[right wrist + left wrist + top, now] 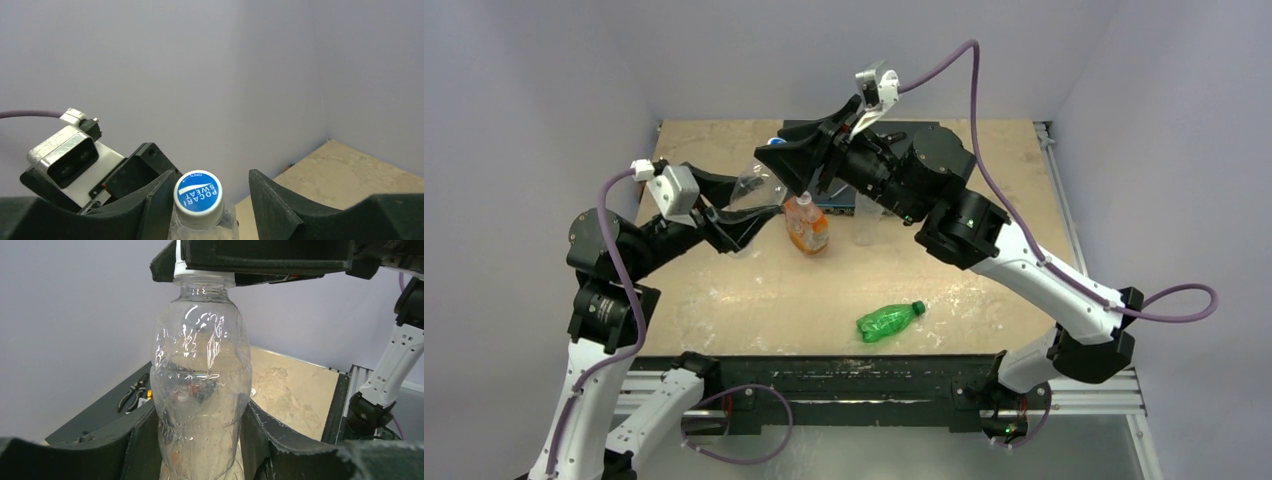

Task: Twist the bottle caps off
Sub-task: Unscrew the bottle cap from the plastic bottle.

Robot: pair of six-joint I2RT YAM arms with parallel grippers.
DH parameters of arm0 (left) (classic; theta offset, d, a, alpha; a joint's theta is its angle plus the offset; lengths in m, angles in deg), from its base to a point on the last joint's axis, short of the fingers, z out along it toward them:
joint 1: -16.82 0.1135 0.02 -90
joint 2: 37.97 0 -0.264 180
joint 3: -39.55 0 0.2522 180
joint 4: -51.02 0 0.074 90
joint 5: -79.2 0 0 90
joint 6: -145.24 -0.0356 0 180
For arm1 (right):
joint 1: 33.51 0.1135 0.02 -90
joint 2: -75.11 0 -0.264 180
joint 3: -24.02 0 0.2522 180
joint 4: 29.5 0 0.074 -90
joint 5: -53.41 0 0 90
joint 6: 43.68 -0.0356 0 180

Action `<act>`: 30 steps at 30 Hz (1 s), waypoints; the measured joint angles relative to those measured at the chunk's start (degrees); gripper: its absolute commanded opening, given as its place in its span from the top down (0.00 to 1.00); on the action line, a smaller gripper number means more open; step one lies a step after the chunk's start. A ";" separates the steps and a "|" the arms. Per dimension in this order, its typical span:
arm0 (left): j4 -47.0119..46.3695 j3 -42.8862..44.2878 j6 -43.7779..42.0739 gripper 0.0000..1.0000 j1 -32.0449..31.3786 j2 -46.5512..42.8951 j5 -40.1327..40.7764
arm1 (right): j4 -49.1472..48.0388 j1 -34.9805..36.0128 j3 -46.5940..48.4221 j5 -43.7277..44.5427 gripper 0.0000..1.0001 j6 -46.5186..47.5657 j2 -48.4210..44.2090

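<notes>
Clear plastic bottle (200, 390) sits clamped in the left claw (200, 430); at the bottle's top, the right claw (212, 182) stands partly open around the blue-topped cap (198, 192), 1 finger (270, 197) apart from it.

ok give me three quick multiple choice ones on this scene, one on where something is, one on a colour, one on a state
1. Where is the green bottle?
A. on the table, near its front edge
B. lifted in the air
C. in the far back corner

2. What colour is the top of the cap inside the right claw?
A. green
B. blue with white print
C. orange

3. How is the clear bottle at the left claw?
A. lying loose on the table
B. capless
C. gripped round its body, cap on

Answers:
1 A, the top view shows it lying on its side on the tabletop towards the near edge.
2 B, the right wrist view shows the blue face with white lettering.
3 C, the left wrist view shows the claw pressed on both sides and the cap on the neck.
</notes>
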 measured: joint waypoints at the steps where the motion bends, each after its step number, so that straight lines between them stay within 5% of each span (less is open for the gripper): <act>1: -0.13 -0.11 -0.02 0.95 0.00 -0.11 0.70 | -0.02 -0.02 -0.26 0.46 0.58 0.09 0.00; 4: -0.02 -0.55 0.04 0.84 0.00 -0.17 1.88 | -0.46 0.17 -0.79 1.18 0.84 0.04 0.00; 6: -0.22 -0.72 0.48 0.41 0.00 -0.09 1.70 | -0.50 0.33 -0.83 1.64 0.98 0.35 -0.02; 7: -0.26 -0.72 0.66 0.22 0.00 -0.09 1.73 | -0.50 0.28 -0.83 1.36 1.00 0.15 0.00; 8: -0.22 -0.72 1.03 0.13 0.00 0.00 1.62 | -0.42 0.28 -0.83 1.36 1.00 0.17 0.00; 11: -0.35 -0.72 2.05 0.03 0.02 0.37 0.09 | 0.15 0.28 0.13 0.96 1.00 0.28 0.61; 18: -0.39 -0.59 3.08 0.03 0.00 2.25 -2.99 | 3.85 0.52 3.02 -1.88 1.00 2.27 3.82; 24: -0.57 -0.04 3.39 0.47 0.07 3.08 -4.00 | 7.58 1.90 3.98 -2.16 1.00 4.72 5.79; 30: 0.63 -0.02 2.99 0.38 0.13 2.86 -4.24 | 9.09 2.60 4.07 -1.77 1.00 7.08 5.14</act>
